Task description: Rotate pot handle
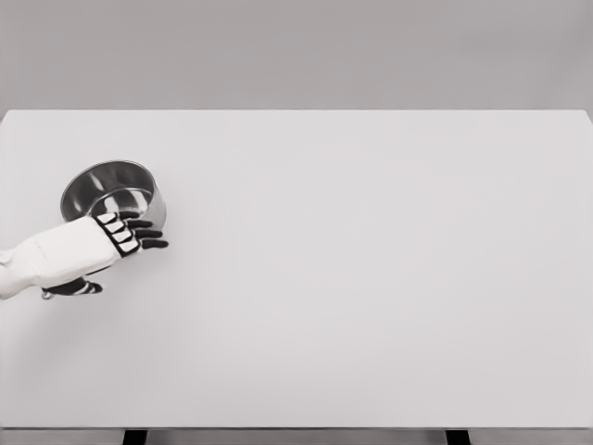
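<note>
A shiny steel pot stands on the white table near its left edge. My left hand comes in from the lower left and lies over the pot's near side. Its dark fingers stretch out against the front wall. The thumb is spread apart below them. The palm hides most of the pot handle, and only a small metal tip peeks out under the wrist. I see nothing held between the fingers. The right arm is out of view.
The table's left edge lies close to the pot. Its front edge runs along the bottom of the view, with two dark legs under it. A plain grey wall stands behind the table.
</note>
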`<state>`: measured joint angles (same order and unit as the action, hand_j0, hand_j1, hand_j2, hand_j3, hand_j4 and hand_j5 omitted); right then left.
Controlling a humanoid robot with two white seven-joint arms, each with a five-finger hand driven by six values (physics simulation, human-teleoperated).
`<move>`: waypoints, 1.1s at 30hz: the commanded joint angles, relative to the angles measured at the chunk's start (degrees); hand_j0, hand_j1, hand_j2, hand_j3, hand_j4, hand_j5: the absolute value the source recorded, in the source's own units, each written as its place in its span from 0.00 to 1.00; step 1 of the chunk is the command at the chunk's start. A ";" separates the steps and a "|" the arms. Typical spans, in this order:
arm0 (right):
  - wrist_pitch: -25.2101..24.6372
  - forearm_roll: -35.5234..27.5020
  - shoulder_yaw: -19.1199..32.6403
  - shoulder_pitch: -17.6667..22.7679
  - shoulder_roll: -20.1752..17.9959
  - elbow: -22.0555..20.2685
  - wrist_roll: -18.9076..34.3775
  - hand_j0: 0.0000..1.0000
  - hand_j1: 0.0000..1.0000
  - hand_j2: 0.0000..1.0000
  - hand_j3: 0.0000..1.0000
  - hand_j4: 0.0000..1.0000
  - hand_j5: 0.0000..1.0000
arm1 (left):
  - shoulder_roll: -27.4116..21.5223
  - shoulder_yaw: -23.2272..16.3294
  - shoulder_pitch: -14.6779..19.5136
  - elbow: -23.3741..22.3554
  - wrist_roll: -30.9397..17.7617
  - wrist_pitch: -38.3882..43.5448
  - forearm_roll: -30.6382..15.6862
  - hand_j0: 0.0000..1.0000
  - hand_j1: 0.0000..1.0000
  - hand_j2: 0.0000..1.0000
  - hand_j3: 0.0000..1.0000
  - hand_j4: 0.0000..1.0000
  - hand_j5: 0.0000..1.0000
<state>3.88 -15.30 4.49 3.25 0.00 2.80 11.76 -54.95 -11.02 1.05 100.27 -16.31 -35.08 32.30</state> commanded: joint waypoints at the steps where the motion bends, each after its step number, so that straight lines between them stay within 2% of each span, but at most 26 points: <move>1: -0.02 0.01 0.00 0.00 0.00 0.01 0.01 1.00 1.00 1.00 1.00 1.00 1.00 | -0.07 1.26 0.00 0.02 0.05 0.08 -0.39 1.00 1.00 1.00 1.00 1.00 1.00; 17: -0.01 0.01 0.00 0.00 0.00 0.01 0.01 1.00 1.00 1.00 1.00 1.00 1.00 | -0.07 3.81 -0.53 -0.60 0.05 0.08 -0.39 1.00 1.00 1.00 1.00 1.00 1.00; 27: -0.02 0.01 0.00 0.00 0.00 0.01 0.01 1.00 1.00 1.00 1.00 1.00 1.00 | -0.07 6.27 -0.97 -1.48 -0.04 0.08 -0.30 1.00 1.00 1.00 1.00 1.00 1.00; 33: -0.02 0.01 0.00 0.00 0.00 0.01 0.01 1.00 1.00 1.00 1.00 1.00 1.00 | -0.07 8.82 -2.46 -1.48 -0.04 0.08 -0.39 1.00 1.00 1.00 1.00 1.00 1.00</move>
<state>3.87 -15.30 4.49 3.25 0.00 2.81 11.76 -54.95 -2.87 -1.41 98.80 -16.37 -35.08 32.27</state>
